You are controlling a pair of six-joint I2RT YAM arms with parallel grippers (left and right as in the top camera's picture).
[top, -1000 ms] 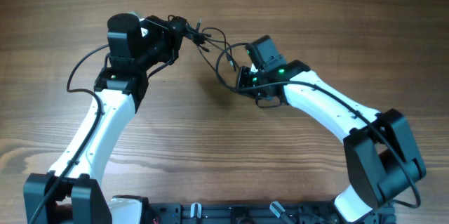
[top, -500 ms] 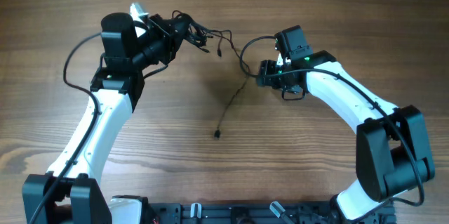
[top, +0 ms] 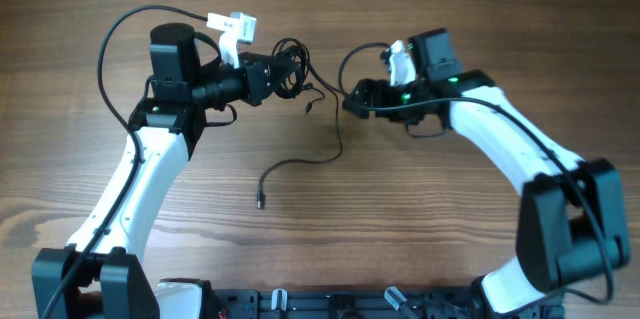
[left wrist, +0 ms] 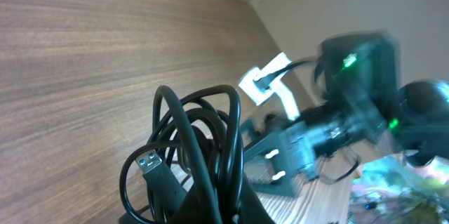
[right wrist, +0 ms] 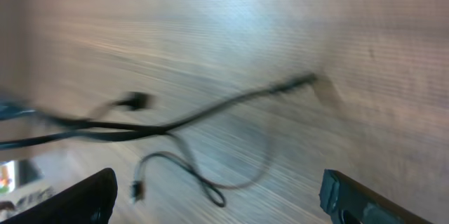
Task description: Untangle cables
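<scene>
My left gripper (top: 282,74) is shut on a small coil of black cables (top: 290,67), held above the table at upper centre. In the left wrist view the coil (left wrist: 200,140) loops up out of the jaws, with a USB plug (left wrist: 156,168) hanging at its left. One thin cable (top: 300,162) trails from near the coil down onto the wood and ends in a plug (top: 262,200). My right gripper (top: 352,100) stands open just right of the coil, holding nothing. In the blurred right wrist view this gripper (right wrist: 221,203) spans wide above the trailing cable (right wrist: 210,112).
The wooden table (top: 450,219) is bare apart from the cables. The thicker black arm wires (top: 110,39) arc over the left arm and beside the right wrist (top: 350,59). A white tag (top: 232,27) sticks up near the left wrist.
My right gripper has opened and let go of the cable. The freed strand has dropped and swung left, so its plug lies farther left. My left gripper has shifted right with the coil.
</scene>
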